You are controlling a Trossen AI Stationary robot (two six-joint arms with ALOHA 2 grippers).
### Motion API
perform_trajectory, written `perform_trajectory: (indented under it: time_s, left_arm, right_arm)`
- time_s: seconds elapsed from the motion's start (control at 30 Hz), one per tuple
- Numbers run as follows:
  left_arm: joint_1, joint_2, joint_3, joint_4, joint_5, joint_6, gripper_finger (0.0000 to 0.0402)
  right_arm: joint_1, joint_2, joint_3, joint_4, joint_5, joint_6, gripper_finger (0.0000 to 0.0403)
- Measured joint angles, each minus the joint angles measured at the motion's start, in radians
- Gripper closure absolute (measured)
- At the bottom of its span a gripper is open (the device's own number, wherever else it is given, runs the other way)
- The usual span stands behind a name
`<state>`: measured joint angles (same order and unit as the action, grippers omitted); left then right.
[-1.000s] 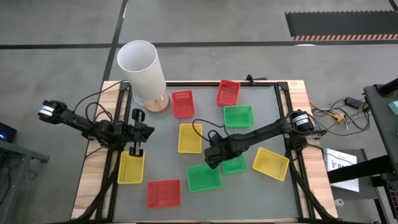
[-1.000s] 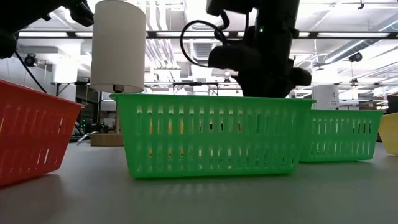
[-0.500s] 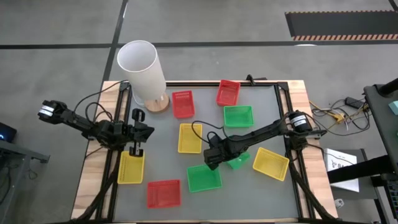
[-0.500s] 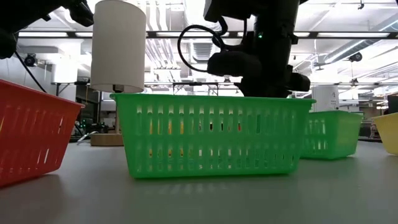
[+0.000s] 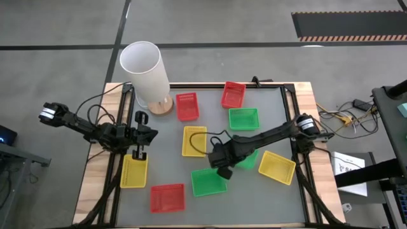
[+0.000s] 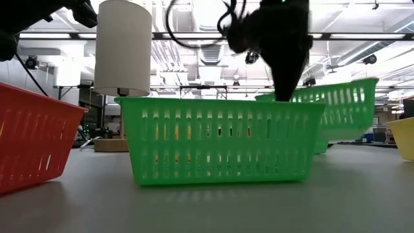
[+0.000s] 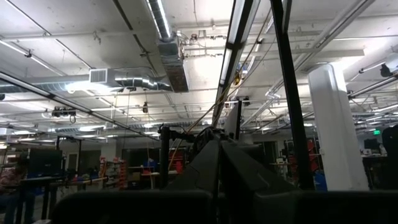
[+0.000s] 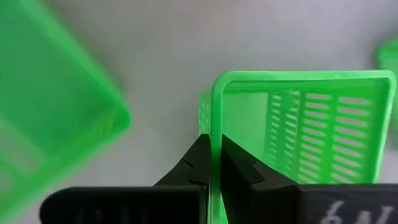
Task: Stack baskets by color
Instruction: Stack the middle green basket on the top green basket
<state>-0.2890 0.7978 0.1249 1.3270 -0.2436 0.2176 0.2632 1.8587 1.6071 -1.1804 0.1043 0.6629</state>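
Note:
My right gripper [image 8: 216,140] is shut on a green basket [image 5: 247,158] and holds it tilted above the table's middle; in the low view this basket [image 6: 336,110] hangs in the air. A second green basket [image 5: 208,182] rests on its base just near of it, and a third [image 5: 244,118] lies farther back. Red baskets [image 5: 187,105] [image 5: 233,94] [image 5: 167,197] and yellow baskets [image 5: 194,140] [image 5: 133,170] [image 5: 276,166] lie scattered singly on the table. My left gripper [image 5: 150,132] waits shut, raised over the left edge. My right gripper pinches one short wall of the green basket at its rim [image 8: 216,124], one finger inside the basket and one outside. The fingers come from above, pointing down. The basket hangs tilted below them, lifted clear of the table.
A tall white cylinder [image 5: 145,73] stands on a wooden disc at the far left corner. A black frame rail [image 5: 289,127] runs along the table's sides. Bare grey tabletop [image 5: 254,197] shows at the near right.
My right gripper has shut on the green basket's wall, risen and rolled about its own axis. The basket, which sat flat on the table, has tipped and come up clear of it, a little toward the far side.

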Motion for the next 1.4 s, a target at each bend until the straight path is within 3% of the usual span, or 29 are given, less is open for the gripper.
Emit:
perform_trajectory:
  time_s: [0.27, 0.4, 0.57, 0.87, 1.07, 1.4]
  left_arm:
    - [0.0, 0.0, 0.004, 0.0, 0.0, 0.0, 0.0402]
    - [0.0, -0.004, 0.004, 0.001, 0.0, 0.0, 0.0402]
    - [0.0, -0.002, 0.005, 0.001, 0.0, 0.0, 0.0402]
    - [0.0, -0.003, 0.006, 0.002, 0.0, 0.0, 0.0402]
    - [0.0, -0.002, 0.005, 0.001, 0.0, 0.0, 0.0402]
    - [0.0, -0.001, 0.006, 0.001, 0.0, 0.0, 0.0402]
  right_arm:
    - [0.048, -0.001, 0.127, -0.13, 0.008, -0.397, 0.0394]
    - [0.069, -0.026, 0.134, -0.129, 0.076, -0.569, 0.0394]
    - [0.044, -0.096, 0.091, -0.116, 0.177, -0.657, 0.0394]
    - [-0.099, -0.315, -0.129, 0.064, 0.211, -0.717, 0.0394]
    - [-0.225, -0.444, -0.325, 0.214, 0.16, -0.783, 0.0394]
    - [-0.357, -0.491, -0.518, 0.322, 0.127, -0.847, 0.0394]
